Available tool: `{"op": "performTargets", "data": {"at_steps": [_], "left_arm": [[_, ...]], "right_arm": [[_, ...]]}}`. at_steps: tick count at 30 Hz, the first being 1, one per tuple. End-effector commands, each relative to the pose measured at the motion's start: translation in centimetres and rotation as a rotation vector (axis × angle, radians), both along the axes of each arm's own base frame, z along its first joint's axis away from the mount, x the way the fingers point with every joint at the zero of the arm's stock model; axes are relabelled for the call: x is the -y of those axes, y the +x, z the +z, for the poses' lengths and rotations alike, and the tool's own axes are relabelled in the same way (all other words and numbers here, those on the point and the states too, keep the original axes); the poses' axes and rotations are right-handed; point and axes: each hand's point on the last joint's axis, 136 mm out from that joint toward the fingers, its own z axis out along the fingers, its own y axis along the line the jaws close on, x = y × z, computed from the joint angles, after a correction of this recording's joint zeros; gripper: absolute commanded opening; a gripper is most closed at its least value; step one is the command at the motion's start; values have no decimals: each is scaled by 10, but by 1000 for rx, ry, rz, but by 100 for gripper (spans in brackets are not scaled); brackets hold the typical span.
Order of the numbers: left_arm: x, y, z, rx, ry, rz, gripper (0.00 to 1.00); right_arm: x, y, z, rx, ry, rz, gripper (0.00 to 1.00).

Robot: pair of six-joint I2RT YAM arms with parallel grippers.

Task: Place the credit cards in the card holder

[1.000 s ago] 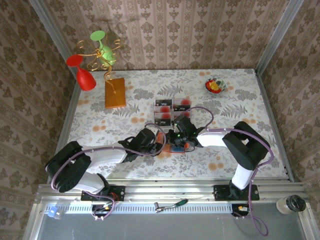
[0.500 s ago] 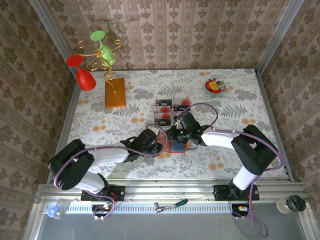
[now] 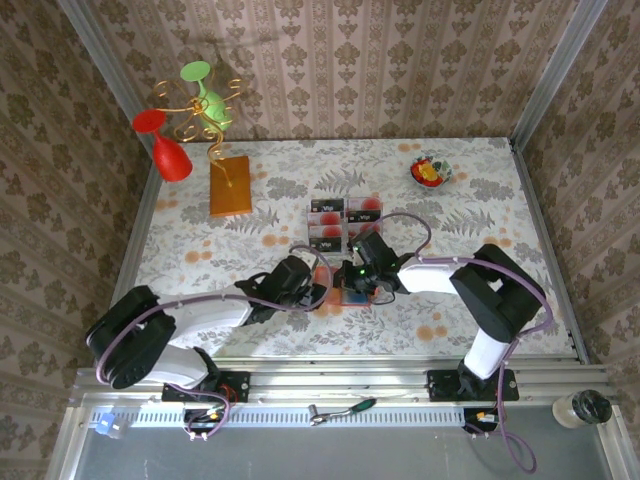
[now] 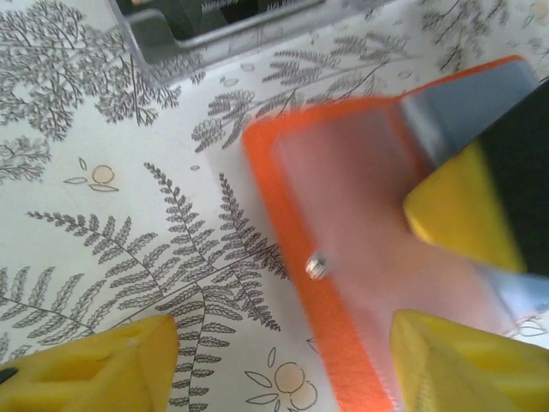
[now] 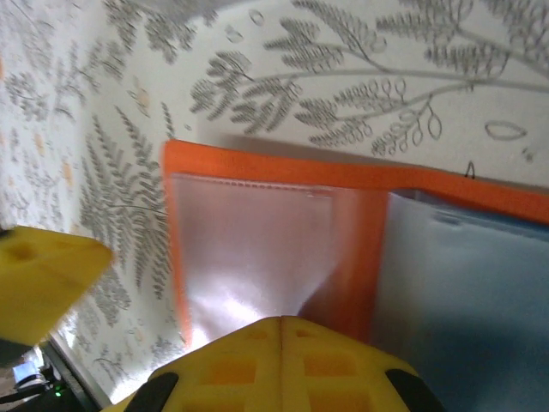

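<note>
The orange card holder lies open on the patterned table between my two grippers. In the left wrist view the card holder shows a clear pocket and a grey-blue flap. My left gripper is open, and its yellow fingers straddle the holder's orange left edge. My right gripper is shut most likely on something thin, its tip over the clear pocket of the card holder. Several red and black credit cards lie in a grid just behind the holder. In the top view the left gripper and the right gripper face each other.
An orange-brown block bearing gold wire stands at the back left, with a red glass and a green glass by it. A small bowl of colourful pieces sits at the back right. Patterned walls close three sides.
My left gripper's jaws have opened wider at the holder's edge. The right gripper has shifted slightly over the holder.
</note>
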Motion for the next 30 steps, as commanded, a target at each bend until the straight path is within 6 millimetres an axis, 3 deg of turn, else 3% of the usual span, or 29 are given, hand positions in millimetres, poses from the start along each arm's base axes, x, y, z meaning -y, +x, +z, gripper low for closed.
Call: {"op": "performTargets", "data": {"at_steps": [1, 3, 12, 17, 21, 30], "left_arm": [[-6, 14, 25, 39, -39, 56, 82], [-16, 21, 31, 33, -63, 105, 100], [-72, 60, 30, -58, -26, 367, 100], [-90, 83, 20, -101, 14, 452, 100], [-92, 98, 9, -143, 51, 476, 100], [-74, 129, -6, -177, 107, 453, 100]], "right_arm": [[0, -3, -10, -1, -23, 12, 5], [2, -4, -11, -4, -28, 9, 5], [4, -5, -13, -5, -29, 0, 4], [5, -5, -13, -3, -26, -8, 4], [4, -5, -12, -1, -23, -9, 4], [2, -3, -4, 13, -5, -14, 4]]}}
